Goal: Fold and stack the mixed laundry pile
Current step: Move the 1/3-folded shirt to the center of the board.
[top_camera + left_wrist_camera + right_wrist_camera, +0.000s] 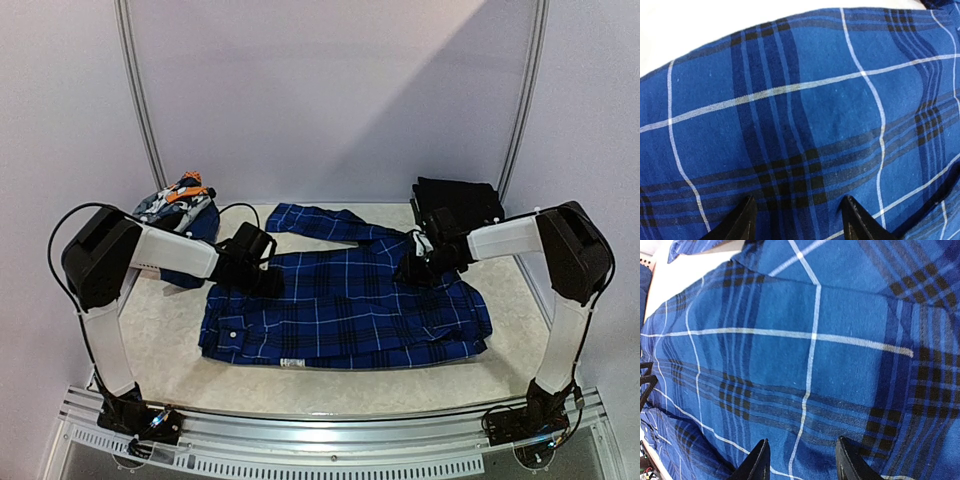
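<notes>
I see the plaid shirt (345, 310) spread flat on the worktop (170, 330) between both arms. My left hand (798, 200) and right hand (803, 440) are released, fingers apart, low over its cloth.

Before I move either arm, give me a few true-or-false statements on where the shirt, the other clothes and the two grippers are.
1. The blue plaid shirt lies spread over the middle of the table. True.
2. The black garment sits in the far left corner. False: it is in the far right corner, behind the right arm.
3. The left gripper and the right gripper are both over the plaid shirt, with their jaws apart. True.
4. The orange-patterned piece lies on top of the plaid shirt. False: it is off the shirt, at the far left.
</notes>
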`<state>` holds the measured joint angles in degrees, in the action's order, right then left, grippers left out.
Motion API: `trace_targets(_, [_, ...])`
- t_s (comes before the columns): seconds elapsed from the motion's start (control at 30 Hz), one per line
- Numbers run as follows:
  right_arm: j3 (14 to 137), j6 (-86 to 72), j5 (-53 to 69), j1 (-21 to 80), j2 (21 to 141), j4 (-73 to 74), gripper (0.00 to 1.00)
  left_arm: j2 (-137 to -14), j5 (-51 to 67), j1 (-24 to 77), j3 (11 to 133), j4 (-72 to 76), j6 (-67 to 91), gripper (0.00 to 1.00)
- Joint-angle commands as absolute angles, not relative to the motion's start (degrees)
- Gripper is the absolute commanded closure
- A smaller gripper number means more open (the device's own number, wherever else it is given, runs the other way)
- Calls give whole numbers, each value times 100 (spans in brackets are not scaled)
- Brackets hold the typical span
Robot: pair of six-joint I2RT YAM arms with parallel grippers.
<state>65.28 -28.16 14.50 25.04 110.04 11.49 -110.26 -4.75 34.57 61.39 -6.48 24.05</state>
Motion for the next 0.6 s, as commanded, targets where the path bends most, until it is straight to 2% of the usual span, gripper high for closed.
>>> trace_targets(0.0, [6416,-2876,1563,2465,11170,1134,55,-11257,-261,3357,6197,-704,2490,41])
trace_targets(0.57, [5450,-3329,1612,2438,10848,856,55,-11028,-91,3384,5356,-373,2862,44])
